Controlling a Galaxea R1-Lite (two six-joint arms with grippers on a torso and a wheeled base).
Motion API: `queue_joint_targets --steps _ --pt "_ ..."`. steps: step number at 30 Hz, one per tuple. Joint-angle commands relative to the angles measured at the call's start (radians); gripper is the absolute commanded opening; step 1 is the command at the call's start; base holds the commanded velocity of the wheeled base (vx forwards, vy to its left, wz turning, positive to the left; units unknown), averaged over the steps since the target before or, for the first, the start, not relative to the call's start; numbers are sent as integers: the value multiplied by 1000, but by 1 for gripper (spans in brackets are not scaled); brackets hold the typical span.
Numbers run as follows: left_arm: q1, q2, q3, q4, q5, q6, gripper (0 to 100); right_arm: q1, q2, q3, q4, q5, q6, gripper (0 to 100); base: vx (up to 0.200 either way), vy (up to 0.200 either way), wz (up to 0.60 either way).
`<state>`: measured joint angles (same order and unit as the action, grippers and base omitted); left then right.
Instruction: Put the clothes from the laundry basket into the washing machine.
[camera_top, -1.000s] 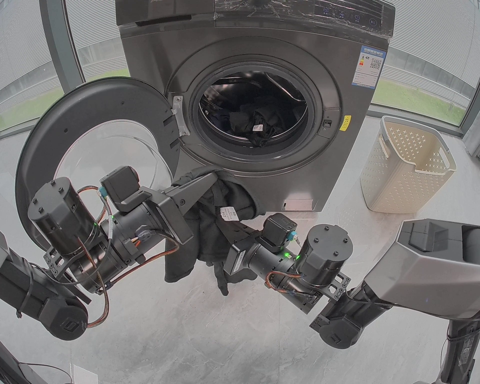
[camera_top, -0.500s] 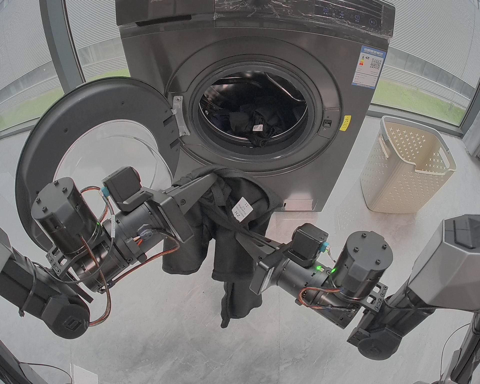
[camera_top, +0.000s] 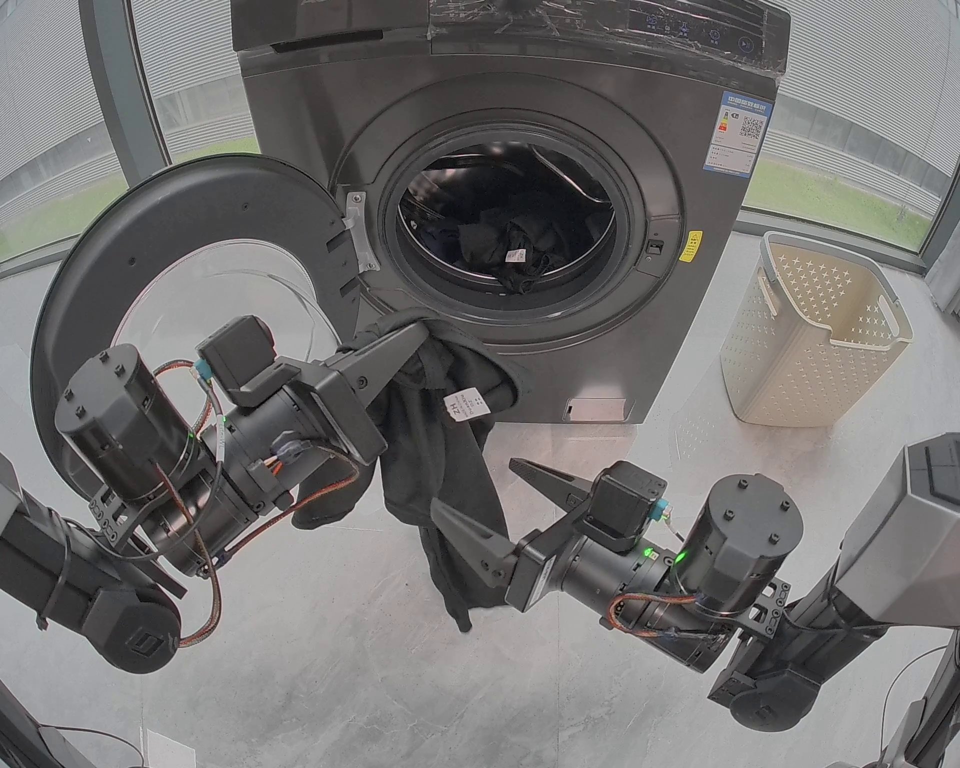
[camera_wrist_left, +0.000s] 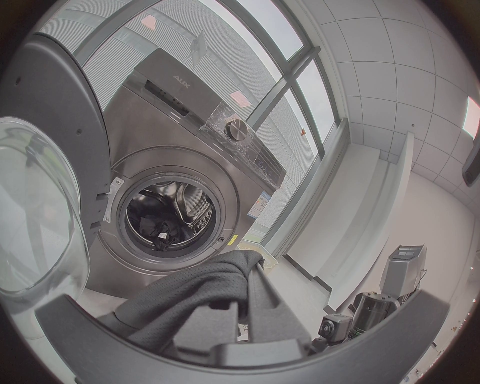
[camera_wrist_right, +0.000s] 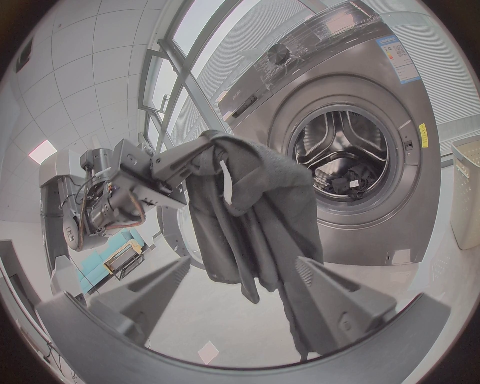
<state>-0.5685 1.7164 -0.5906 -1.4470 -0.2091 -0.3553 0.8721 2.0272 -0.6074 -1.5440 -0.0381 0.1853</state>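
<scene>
At the left of the head view the round door (camera_top: 190, 260) is seen swung wide open. Just right of it, at centre-left, the left gripper (camera_top: 418, 340) is clamped on the top fold of a dark garment (camera_top: 440, 450). The garment is held up below the machine's opening, and its white tag (camera_top: 467, 404) is turned outward. The cloth is seen draped and bunched, hanging in long loose tails, so it is judged soft, light and limp, with no shape of its own. A trailing end could easily be snagged on the door rim. A hold high on the bunched fold is judged safest, and a second hold on the lower hang would gather the slack. Lower centre, the right gripper (camera_top: 475, 488) is held with its fingers wide apart beside that hanging tail. Whether cloth is touched by either finger cannot be told. In the upper centre, dark clothes (camera_top: 505, 240) are already seen lying in the drum of the washing machine (camera_top: 600, 340). At the right the cream laundry basket (camera_top: 745, 350) is stood on the floor, well apart from both arms.
</scene>
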Motion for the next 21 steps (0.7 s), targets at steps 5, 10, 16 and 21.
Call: queue_joint_targets --steps 5,10,16,21 --pt "-4 -3 -6 -1 2 -1 0 36 5 6 1 20 -1 100 0 0 0" --pt "-2 0 -6 -1 2 -1 0 44 30 -34 1 46 0 100 0 0 0" --pt "-2 5 -6 -1 4 -1 0 28 84 -141 16 63 0 100 0 0 0" --pt "1 3 -6 -1 4 -1 0 -5 149 -222 16 67 -1 100 0 0 0"
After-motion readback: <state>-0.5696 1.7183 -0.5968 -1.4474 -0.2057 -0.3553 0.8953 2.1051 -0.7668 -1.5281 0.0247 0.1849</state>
